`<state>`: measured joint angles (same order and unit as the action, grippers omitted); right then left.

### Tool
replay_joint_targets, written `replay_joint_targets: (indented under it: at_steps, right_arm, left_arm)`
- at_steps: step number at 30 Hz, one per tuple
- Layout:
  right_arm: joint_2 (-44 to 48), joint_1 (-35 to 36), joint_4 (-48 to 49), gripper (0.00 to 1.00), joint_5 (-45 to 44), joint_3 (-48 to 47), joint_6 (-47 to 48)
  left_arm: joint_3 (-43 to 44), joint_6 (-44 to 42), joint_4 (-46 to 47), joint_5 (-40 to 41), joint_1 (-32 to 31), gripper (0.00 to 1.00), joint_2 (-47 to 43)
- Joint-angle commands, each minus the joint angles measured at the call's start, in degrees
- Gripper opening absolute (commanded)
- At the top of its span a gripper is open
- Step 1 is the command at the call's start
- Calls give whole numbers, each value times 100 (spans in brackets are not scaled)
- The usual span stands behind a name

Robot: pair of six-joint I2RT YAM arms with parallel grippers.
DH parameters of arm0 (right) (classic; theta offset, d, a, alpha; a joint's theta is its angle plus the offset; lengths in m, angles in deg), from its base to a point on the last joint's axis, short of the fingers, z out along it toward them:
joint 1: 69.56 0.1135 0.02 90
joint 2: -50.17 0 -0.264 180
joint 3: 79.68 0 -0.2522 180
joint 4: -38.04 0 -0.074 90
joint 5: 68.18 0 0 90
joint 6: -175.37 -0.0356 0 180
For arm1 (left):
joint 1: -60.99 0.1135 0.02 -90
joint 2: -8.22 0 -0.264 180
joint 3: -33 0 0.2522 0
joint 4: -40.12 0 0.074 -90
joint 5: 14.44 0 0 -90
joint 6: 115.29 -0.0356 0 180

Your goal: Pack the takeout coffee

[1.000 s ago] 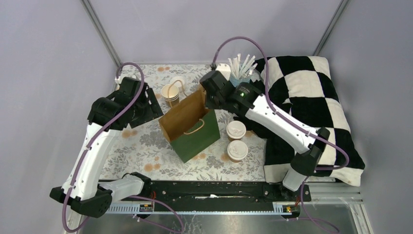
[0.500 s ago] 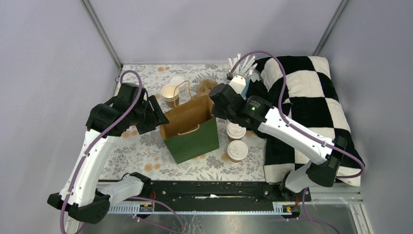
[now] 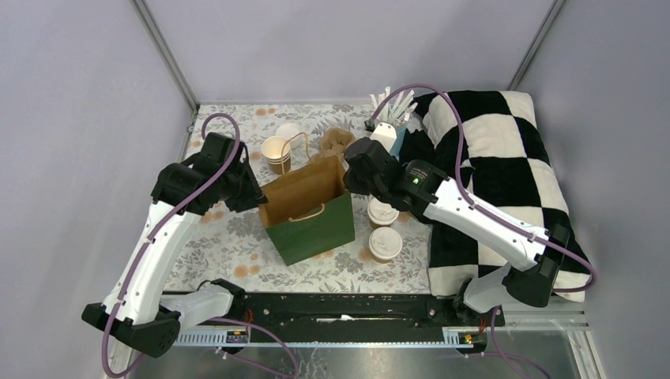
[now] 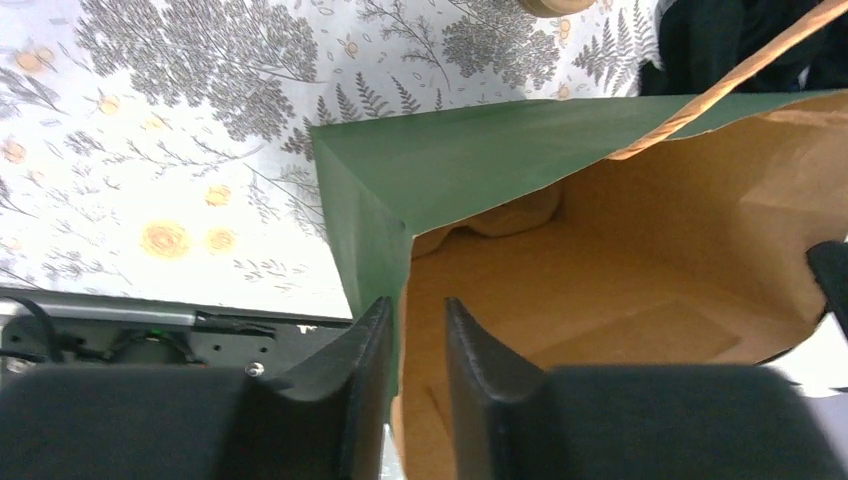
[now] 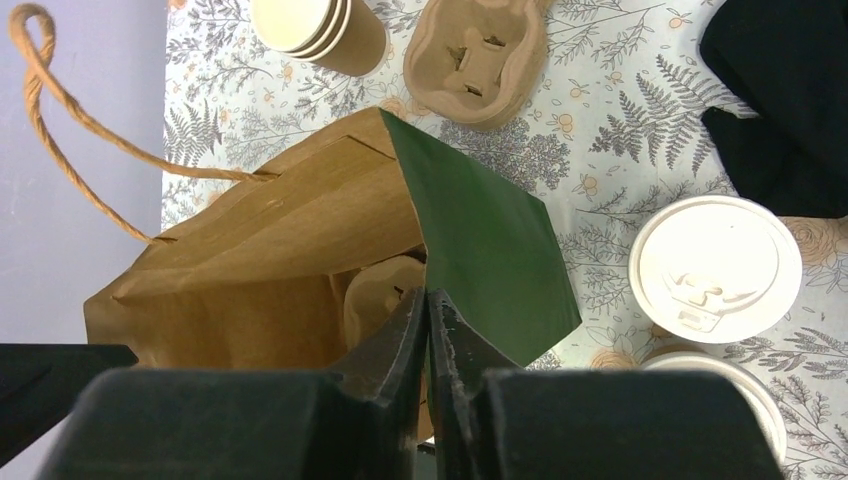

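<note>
White-lidded tan cups (image 3: 383, 212) beside green bag (image 3: 314, 230); left jaws closing, right jaws pinching it.

The left end effector (image 4: 417, 318) has reached the green bag (image 3: 316, 229)'s left rim, its jaws narrowed astride it, apparently not yet pinching.

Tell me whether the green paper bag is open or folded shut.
Open and upright: the green paper bag gapes, brown inside showing from above; the right gripper pinches its rim.

Plain lavender-grey walls (image 3: 332, 47) close in on three sides, with silver metal posts (image 3: 162, 51) at the corners. The fern-and-flower printed white tablecloth (image 3: 229, 237) lies evenly lit; a black-and-white checked cushion (image 3: 506, 158) fills its right side.
</note>
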<state>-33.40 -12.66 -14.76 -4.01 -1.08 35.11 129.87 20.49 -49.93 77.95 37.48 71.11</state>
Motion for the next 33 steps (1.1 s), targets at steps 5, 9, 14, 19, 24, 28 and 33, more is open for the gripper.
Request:
replay_joint_targets:
  at_steps: [5, 9, 14, 19, 24, 28, 33]
  right_arm:
    - [191, 60, 125, 20, 405, -125, 423]
    - [274, 92, 15, 20, 609, -84, 767]
    - [454, 114, -323, 22, 533, -75, 924]
    - [573, 115, -771, 53, 496, -232, 1683]
    - [673, 97, -2036, 83, 232, -978, 2937]
    - [818, -365, -3068, 93, 424, -975, 3071]
    - [1000, -1040, -3072, 99, 2488, 271, 2784]
  left_arm:
    - [261, -550, 491, 560, 30, 4, 206]
    - [544, -912, 520, 969, 31, 0, 373]
    - [602, -1297, 609, 1274, 30, 0, 386]
    - [464, -1358, 645, 1260, 33, 0, 328]
    - [302, -1321, 644, 1314, 30, 0, 326]
    - [317, -1313, 676, 1339, 30, 3, 360]
    - [388, -1377, 613, 1403, 31, 3, 472]
